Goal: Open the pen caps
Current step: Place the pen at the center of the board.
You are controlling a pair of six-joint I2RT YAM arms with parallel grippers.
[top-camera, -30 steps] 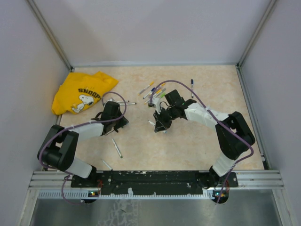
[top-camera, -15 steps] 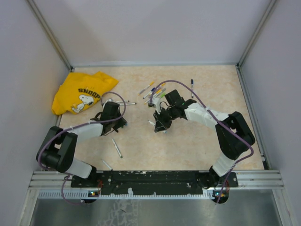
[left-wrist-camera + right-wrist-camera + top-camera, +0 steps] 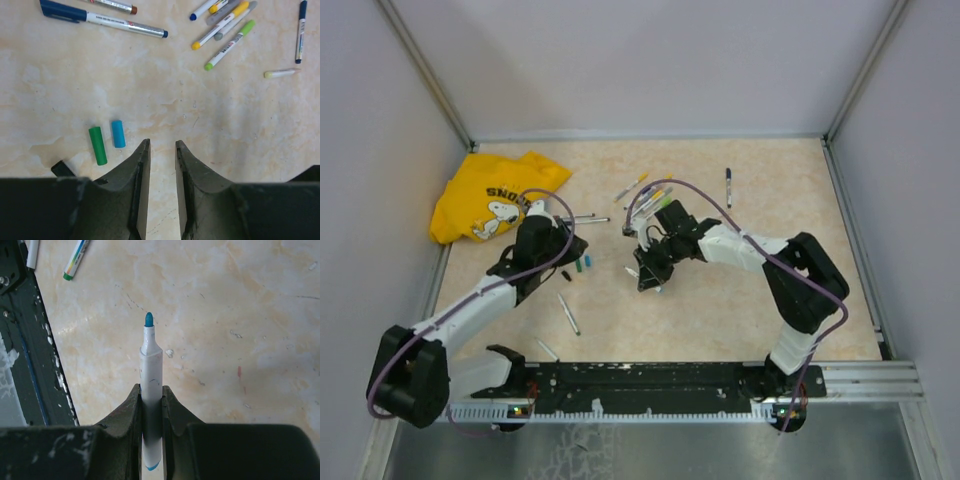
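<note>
Three loose pen caps lie on the table in the left wrist view: a green cap (image 3: 98, 145), a blue cap (image 3: 118, 133) and a black cap (image 3: 62, 168). My left gripper (image 3: 161, 144) hangs just right of them, open, with only bare table between its fingers. In the top view the green cap (image 3: 578, 268) and blue cap (image 3: 587, 262) lie beside the left gripper (image 3: 570, 252). My right gripper (image 3: 151, 387) is shut on a white pen barrel (image 3: 151, 365) whose bare blue tip (image 3: 149, 319) points away from the wrist. It hovers mid-table (image 3: 645, 275).
Several capped pens (image 3: 650, 195) lie in a cluster at the back; yellow and green caps (image 3: 227, 30) show there. A blue-capped pen (image 3: 102, 19) and a dark pen (image 3: 728, 186) lie apart. Two loose pens (image 3: 568, 313) rest near the front left. A yellow shirt (image 3: 495, 195) fills the back-left corner.
My left gripper has opened and pulled back, and the green and blue caps now lie uncovered on the table. The right gripper drifted slightly left, still holding the uncapped pen.
</note>
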